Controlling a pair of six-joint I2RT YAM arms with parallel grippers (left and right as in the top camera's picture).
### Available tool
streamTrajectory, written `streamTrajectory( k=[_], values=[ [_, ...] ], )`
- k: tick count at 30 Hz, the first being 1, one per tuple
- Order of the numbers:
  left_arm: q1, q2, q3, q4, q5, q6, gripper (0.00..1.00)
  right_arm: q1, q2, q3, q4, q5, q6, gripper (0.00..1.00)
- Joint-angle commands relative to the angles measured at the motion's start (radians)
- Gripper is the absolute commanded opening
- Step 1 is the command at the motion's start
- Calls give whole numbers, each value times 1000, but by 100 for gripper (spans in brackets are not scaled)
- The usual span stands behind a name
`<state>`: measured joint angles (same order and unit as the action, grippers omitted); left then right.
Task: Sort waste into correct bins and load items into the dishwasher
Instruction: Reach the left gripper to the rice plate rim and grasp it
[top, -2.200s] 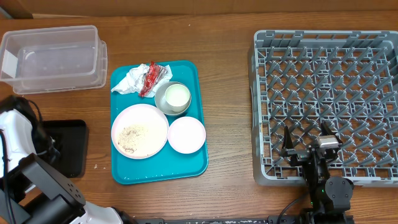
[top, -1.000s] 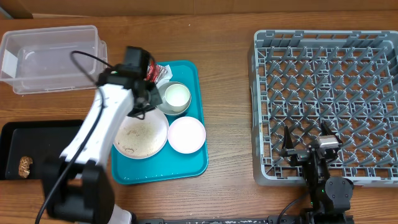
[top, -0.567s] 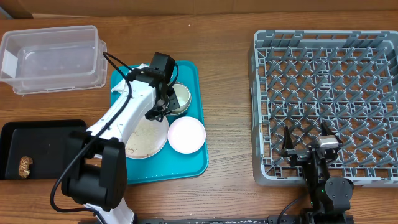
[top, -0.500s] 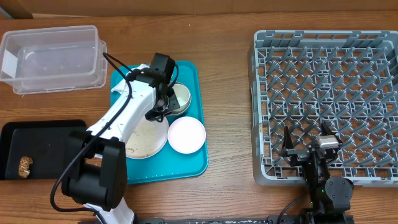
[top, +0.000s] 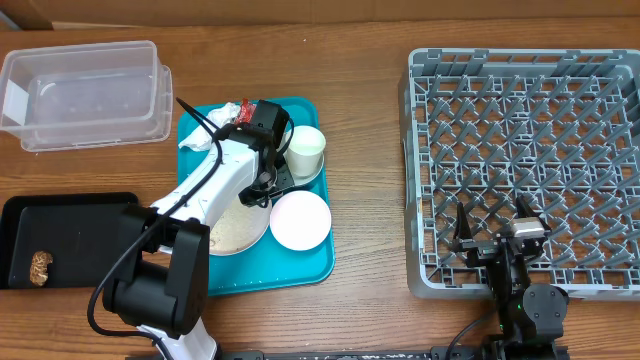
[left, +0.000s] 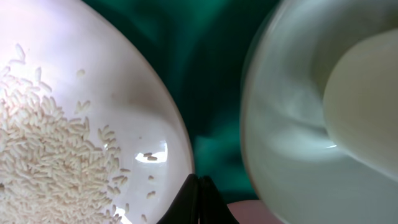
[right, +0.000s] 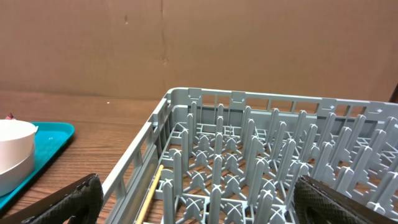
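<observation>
White cup (top: 306, 148) sits in the grey bowl (left: 283, 149) at the far edge of the teal tray (top: 312, 255). The left gripper (left: 198, 190) is shut; the right gripper (right: 196, 186) gapes idle. Lift steadily, sparing the rice-strewn plate (left: 124, 81).

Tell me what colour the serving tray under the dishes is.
Teal. The serving tray shows best in the overhead view.

white cup (top: 306, 150) tipped; rice (left: 43, 162) on pink plate (left: 118, 81); lump (top: 41, 267) in black tray (top: 80, 215)
</observation>
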<state>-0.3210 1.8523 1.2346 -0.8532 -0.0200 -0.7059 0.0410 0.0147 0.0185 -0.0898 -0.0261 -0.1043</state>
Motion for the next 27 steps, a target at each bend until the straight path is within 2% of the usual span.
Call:
streamTrajectory(
  k=[1, 7, 15, 17, 20, 21, 23, 25, 27],
  values=[
    [-2, 11, -7, 11, -4, -20, 4, 4, -12, -10, 6, 3, 7, 100],
    [-21, 11, -7, -30, 97, 3, 4, 4, -12, -10, 6, 3, 7, 100],
    [-62, 8, -7, -158, 98, 2, 4, 4, -12, -10, 6, 3, 7, 100],
    [-62, 1, -7, -155, 79, 2, 4, 4, -12, -10, 6, 3, 7, 100],
    [-50, -20, -7, -119, -44, -5, 4, 4, -12, -10, 6, 3, 7, 100],
    [-45, -23, -7, -109, -85, -5, 5, 4, -12, -10, 6, 3, 7, 100],
    [-32, -23, -7, -105, -169, -2, 17, 4, -12, -10, 6, 3, 7, 100],
    [-24, -22, -12, -119, -186, 10, 28, 4, -12, -10, 6, 3, 7, 100],
    [-23, -22, -21, -127, -171, 27, 28, 4, -12, -10, 6, 3, 7, 100]
  ],
)
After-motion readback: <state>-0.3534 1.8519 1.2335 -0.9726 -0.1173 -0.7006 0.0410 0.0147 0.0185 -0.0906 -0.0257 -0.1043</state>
